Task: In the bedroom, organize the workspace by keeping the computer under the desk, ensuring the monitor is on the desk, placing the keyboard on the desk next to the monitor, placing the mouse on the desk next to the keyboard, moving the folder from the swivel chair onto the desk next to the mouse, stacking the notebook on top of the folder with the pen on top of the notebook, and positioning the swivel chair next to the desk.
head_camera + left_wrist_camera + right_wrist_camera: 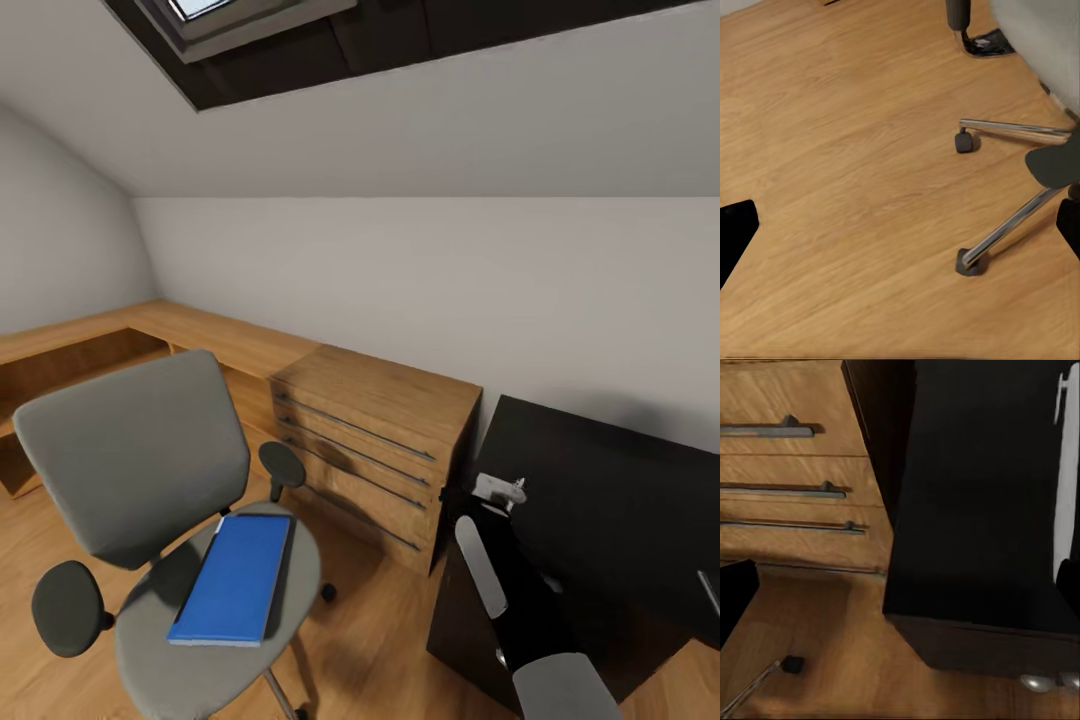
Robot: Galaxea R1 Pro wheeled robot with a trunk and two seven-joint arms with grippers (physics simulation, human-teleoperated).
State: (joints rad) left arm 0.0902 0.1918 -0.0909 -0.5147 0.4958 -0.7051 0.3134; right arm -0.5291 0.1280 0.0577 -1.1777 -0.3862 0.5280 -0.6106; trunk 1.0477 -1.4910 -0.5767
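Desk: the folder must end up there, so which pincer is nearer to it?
Right. The right pincer hangs over the desk at its corner; the left pincer is over the floor beside the swivel chair and its chrome legs.

Even, soft daylight; brightest at the skylight (pixel 215 12), upper left of the head view. Walls wash pale grey, no hard glare. Chair (pixel 140 470) throws a faint shadow on the floor (pixel 370 640) at lower centre. Desk (pixel 610 500) at right reads near-black, detail lost; dim sheen only. Wide-angle stretch bends the frame edges. Wrist views dimmer; dresser (pixel 795 472) slightly soft, dark corner blobs blurred. Chrome leg (pixel 1009 225) shows a thin highlight.
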